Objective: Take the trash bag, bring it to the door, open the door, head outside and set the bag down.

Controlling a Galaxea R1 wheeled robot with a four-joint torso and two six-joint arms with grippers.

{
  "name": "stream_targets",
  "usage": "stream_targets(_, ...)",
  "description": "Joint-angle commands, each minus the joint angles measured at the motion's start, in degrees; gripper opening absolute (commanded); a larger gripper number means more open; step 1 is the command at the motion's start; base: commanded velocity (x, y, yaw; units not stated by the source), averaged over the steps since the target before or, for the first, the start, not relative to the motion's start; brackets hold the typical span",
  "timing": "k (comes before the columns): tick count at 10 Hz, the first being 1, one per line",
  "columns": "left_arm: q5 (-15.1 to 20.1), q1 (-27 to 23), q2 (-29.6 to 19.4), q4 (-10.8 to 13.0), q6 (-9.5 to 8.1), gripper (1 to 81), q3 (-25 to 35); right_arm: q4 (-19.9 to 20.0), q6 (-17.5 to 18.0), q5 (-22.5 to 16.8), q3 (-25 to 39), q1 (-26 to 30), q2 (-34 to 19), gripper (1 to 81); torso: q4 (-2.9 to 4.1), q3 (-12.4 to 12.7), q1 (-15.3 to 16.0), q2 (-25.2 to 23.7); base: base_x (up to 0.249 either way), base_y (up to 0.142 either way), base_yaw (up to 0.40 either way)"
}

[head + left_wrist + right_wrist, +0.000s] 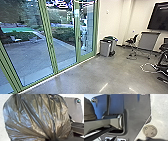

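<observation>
Trash bag (37, 117) looks soft, slick, easily torn; best held by its gathered neck (52, 133), which the left gripper (53, 138) pinches; right fingers, cannot tell.

A bulging, shiny dark plastic trash bag (37, 116) and a tall, green-framed glass door (86, 30)
The bag is full and rounded, its thin film catching bluish and tan glints, its creases running together into one tight gather; it shows over the pale floor (2, 130), near the robot's base (76, 111); the door stands upright and closed at one end of the glazed wall (53, 58)
</observation>
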Motion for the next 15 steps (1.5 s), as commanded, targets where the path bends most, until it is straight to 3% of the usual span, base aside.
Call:
stream_targets(1,2.99,-2.43,-0.03,0.78,0.51,1.0,-0.08,-0.09,-0.2,-3.78,0.08,1.94,0.44,81.1,0.0,0.0,0.0,0.0,0.178,0.0,0.0)
stream_targets(11,2.73,-2.42,0.15,0.61,0.51,1.0,-0.08,-1.23,-0.29,-3.69,0.08,1.68,0.88,81.1,0.0,0.0,0.0,0.0,0.178,0.0,0.0)
stream_targets(15,2.73,-2.42,0.24,0.52,0.42,1.0,-0.08,-3.17,-0.2,-0.88,0.16,1.15,1.41,81.1,0.0,0.0,0.0,0.0,0.178,0.0,0.0)
